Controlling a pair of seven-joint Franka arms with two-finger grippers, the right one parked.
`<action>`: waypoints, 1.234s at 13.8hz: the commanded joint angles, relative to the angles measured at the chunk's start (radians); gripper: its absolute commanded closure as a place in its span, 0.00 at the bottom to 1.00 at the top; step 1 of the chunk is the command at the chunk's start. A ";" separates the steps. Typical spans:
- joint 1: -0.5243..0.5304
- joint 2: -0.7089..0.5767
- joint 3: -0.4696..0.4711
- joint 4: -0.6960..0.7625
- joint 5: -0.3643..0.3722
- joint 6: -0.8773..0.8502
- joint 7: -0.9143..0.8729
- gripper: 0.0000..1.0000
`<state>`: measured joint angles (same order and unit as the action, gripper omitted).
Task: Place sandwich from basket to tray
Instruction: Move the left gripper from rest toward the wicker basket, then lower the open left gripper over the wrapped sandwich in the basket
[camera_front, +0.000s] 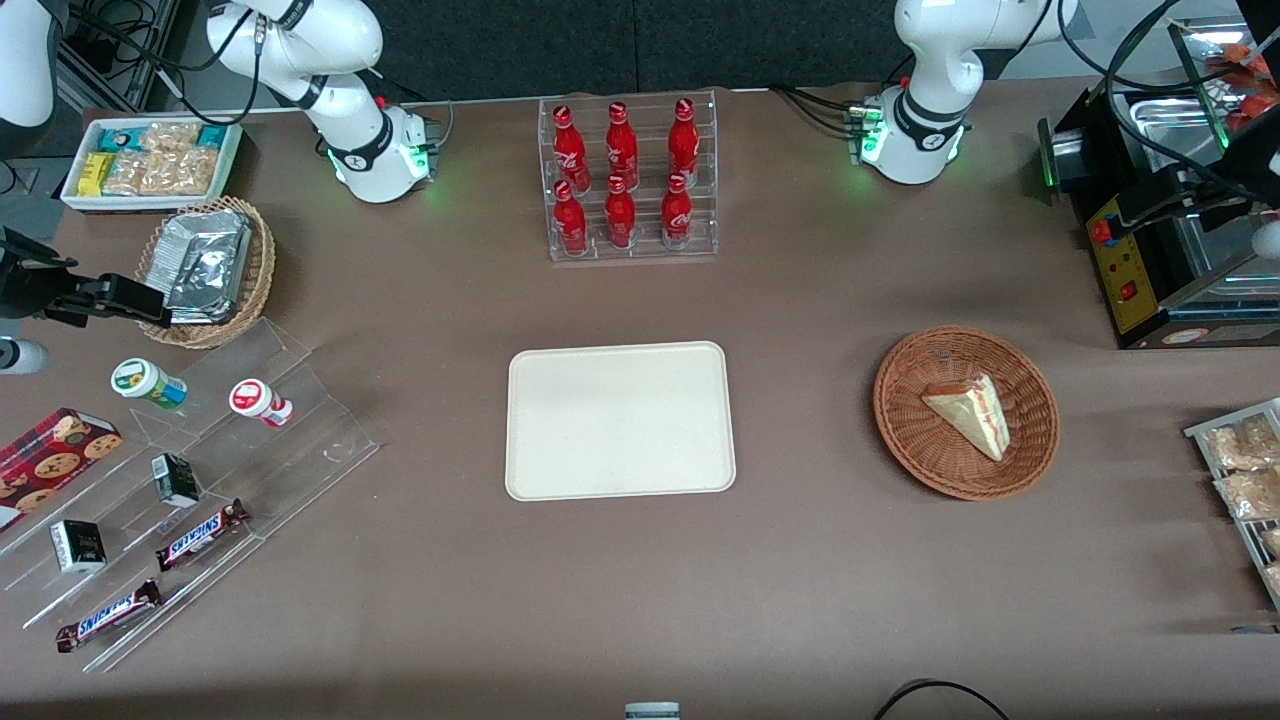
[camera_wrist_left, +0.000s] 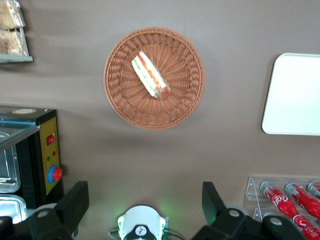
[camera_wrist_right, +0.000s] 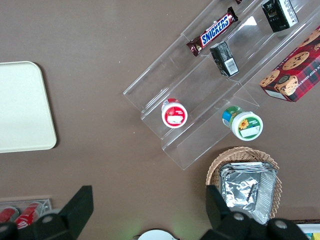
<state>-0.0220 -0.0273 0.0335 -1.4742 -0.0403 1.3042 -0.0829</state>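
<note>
Gripper (camera_wrist_left: 145, 200) fingers (camera_wrist_left: 75, 200) spread wide, empty, high above basket (camera_wrist_left: 125, 107).

A matte brown table (camera_front: 820, 560) fills the scene under soft, even light.

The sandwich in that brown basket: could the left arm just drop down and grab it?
Probably yes. The sandwich lies uncovered and alone in the basket, and the open gripper hangs high above the table beside it, with nothing between them.
</note>
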 joint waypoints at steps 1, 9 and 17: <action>-0.007 0.004 0.012 -0.004 -0.006 -0.052 0.018 0.00; -0.013 0.162 0.011 -0.067 0.054 0.137 -0.392 0.00; -0.010 0.018 0.011 -0.633 0.056 0.775 -0.662 0.00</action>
<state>-0.0223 0.0682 0.0393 -1.9582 -0.0007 1.9617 -0.6714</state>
